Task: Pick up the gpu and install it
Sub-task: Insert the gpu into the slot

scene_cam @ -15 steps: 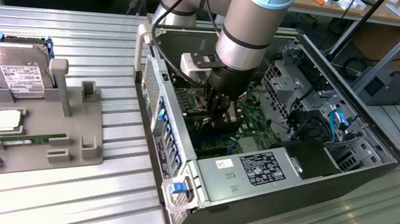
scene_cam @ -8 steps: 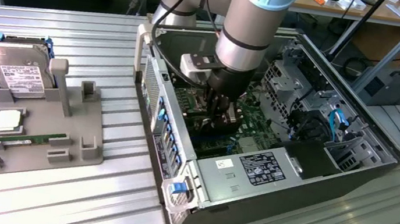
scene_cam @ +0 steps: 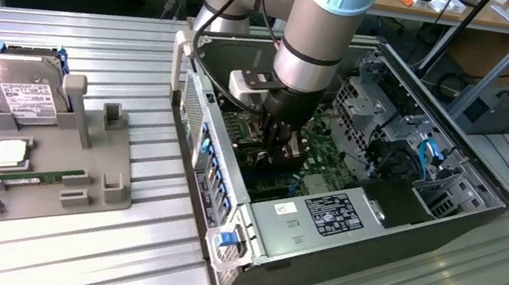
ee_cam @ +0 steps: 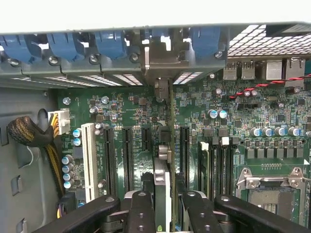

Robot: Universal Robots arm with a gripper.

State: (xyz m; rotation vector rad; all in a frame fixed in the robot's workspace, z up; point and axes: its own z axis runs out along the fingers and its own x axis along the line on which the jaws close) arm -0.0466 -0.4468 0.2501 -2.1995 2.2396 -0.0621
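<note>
We are looking down into an open computer case [scene_cam: 485,201] lying on its side on a ribbed metal table [scene_cam: 148,45], with the arm reaching into it from above. In the wrist view the gpu [ee_cam: 166,160] is standing on edge between the two black fingers [ee_cam: 141,213] of the gripper [ee_cam: 165,213], which are clenched on it from either side, so the card is sitting right in the pincer's grasp rather than beside it. The card is showing us only its thin edge, a narrow strip running straight away from the gripper across the green motherboard [ee_cam: 233,121], parallel to the long black expansion slots [ee_cam: 127,155] flanking it. Its far end, a silver bracket [ee_cam: 163,63], is reaching the case's rear wall among the blue slot clips [ee_cam: 109,43]. We cannot tell whether the card's lower edge is seated in a slot. In the exterior view the gripper [scene_cam: 278,153] is sitting low inside the case over the board, and the card itself is hidden there. That view is giving us things away from the case: a grey parts holder [scene_cam: 49,181] on the table towards the exterior view's left, carrying a hard drive [scene_cam: 24,91] and a narrow green RAM stick [scene_cam: 40,177].
</note>
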